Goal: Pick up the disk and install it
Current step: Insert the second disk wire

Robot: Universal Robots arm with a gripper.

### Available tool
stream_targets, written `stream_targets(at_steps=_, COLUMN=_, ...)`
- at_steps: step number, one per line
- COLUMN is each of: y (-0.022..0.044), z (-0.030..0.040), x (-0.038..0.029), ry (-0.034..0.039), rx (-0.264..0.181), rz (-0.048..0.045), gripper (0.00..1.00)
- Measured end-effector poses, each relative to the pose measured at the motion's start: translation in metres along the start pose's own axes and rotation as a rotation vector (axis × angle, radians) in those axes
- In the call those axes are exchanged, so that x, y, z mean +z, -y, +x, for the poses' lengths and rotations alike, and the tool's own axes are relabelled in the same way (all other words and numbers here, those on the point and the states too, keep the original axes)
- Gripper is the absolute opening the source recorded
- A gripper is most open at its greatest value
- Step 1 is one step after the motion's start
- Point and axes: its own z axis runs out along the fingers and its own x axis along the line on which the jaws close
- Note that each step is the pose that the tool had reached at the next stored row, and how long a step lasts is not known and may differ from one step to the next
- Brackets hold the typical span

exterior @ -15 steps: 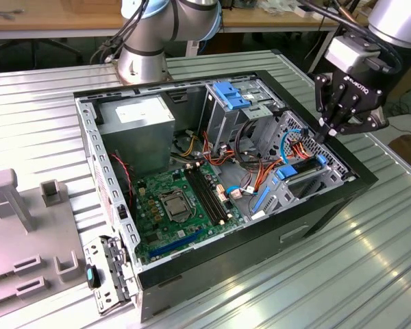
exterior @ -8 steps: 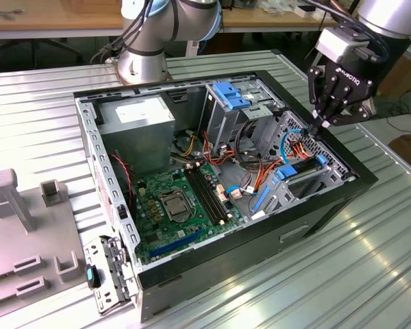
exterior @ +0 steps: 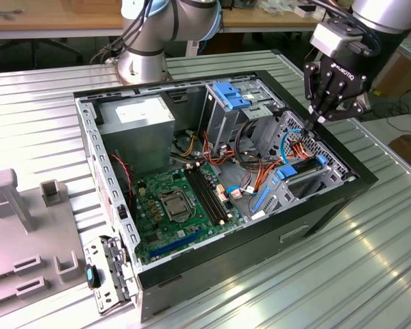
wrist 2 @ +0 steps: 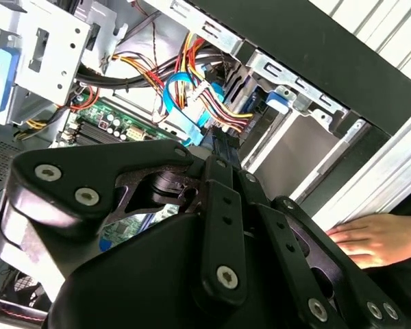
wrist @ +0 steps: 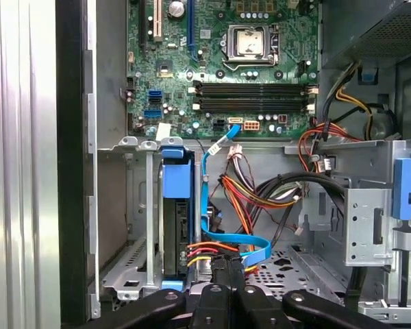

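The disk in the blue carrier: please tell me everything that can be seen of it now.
The disk stands on edge in a metal bay of the open computer case, near the case's front wall. Its carrier looks like bright blue plastic, with a broad tab at one end and a small clip at the other; the dark drive body shows between them. Orange and red wires and a flat blue cable run close beside it. The gripper hovers above, not holding it.

exterior: high, angled down at open computer case (exterior: 219, 185), mid-range | wrist views: close, looking past claw (wrist: 226, 274) | shared: case interior
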Motion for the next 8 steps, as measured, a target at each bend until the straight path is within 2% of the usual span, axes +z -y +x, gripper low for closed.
stream_targets(at_steps=1, y=0.0, z=-0.0001, x=-0.0006, ry=-0.0021, rx=0.0, rz=-0.0013, gripper=0.11)
stream_targets(at_steps=2, y=0.0, z=-0.0002, x=-0.0007, ry=-0.0081, rx=0.0, rz=-0.0017, gripper=0.11)
stream_targets(at_steps=3, y=0.0001, z=-0.0006, x=-0.0007, ry=-0.0231, rx=-0.001, rz=-0.0019, gripper=0.11)
stream_targets(at_steps=5, y=0.0001, z=-0.0006, x=-0.0006, ry=-0.0239, rx=-0.001, rz=-0.0018, gripper=0.11)
stream_targets(at_steps=8, y=0.0001, z=-0.0059, x=-0.0008, ry=-0.0274, rx=-0.001, rz=-0.0019, gripper=0.11)
